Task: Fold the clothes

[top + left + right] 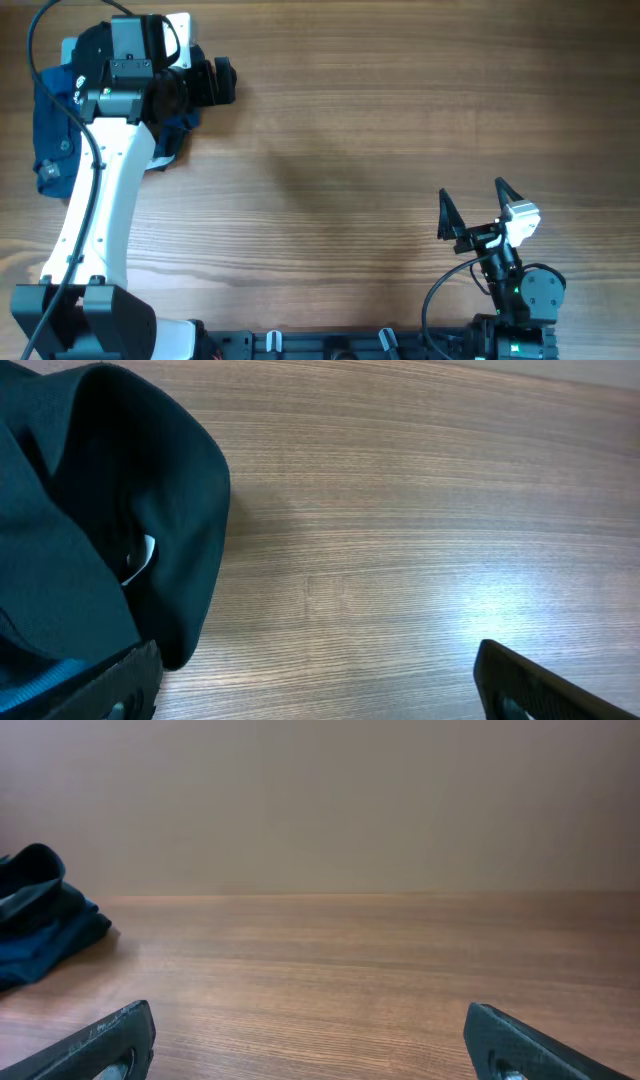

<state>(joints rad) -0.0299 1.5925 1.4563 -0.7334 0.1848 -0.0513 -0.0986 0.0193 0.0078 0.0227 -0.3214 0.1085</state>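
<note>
clothes (52, 130): dark blue heap bunched at the tabletop (350, 150)'s far-left corner | left gripper (214, 82): spread, empty, beside the heap's edge (likely lining up a grab) | right gripper (478, 212): spread, parked well apart, leaving room

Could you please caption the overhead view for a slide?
Left gripper open beside the crumpled dark blue garment at the wooden table's corner; right gripper open near its base.

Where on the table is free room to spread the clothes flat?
The wide middle of the table, between the clothes and the right tool, is bare. The far-left corner is crowded: clothes and left tool.
</note>
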